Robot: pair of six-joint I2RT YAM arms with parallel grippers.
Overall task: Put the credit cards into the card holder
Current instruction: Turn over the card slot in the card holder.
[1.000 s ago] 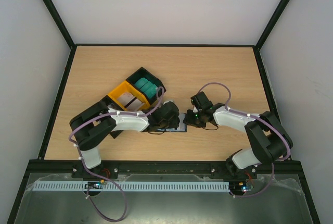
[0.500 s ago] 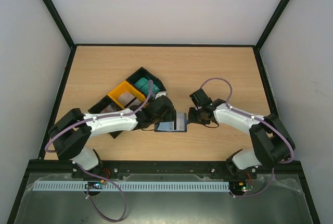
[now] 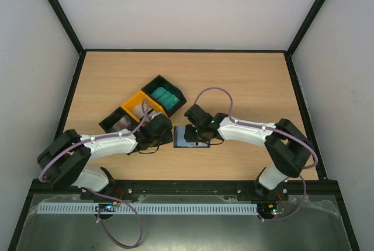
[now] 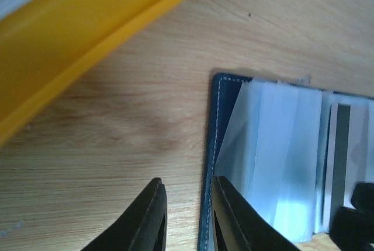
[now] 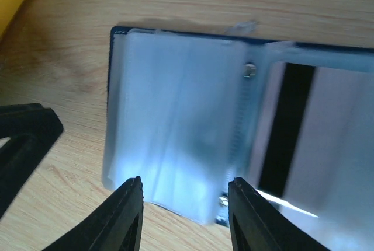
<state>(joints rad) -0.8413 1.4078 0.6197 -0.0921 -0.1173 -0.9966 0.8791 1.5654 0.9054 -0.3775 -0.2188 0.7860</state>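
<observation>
The navy card holder (image 3: 190,139) lies open on the table, its clear sleeves up. One sleeve holds a whitish card with a black stripe (image 5: 294,128), also seen in the left wrist view (image 4: 340,163). My right gripper (image 3: 190,132) hovers open over the holder's left sleeves (image 5: 175,117), touching nothing. My left gripper (image 3: 168,135) sits at the holder's left edge (image 4: 217,122), fingers a little apart with bare wood between them. Teal cards (image 3: 165,98) and whitish cards (image 3: 142,110) sit in the tray.
The black-and-yellow three-compartment tray (image 3: 130,106) stands just behind and left of my left gripper; its yellow wall (image 4: 76,35) is close. My left fingers (image 5: 26,134) show at the left of the right wrist view.
The holder now lies open. My left gripper has drawn back to the left off the holder. My right gripper has moved left, over the holder.
</observation>
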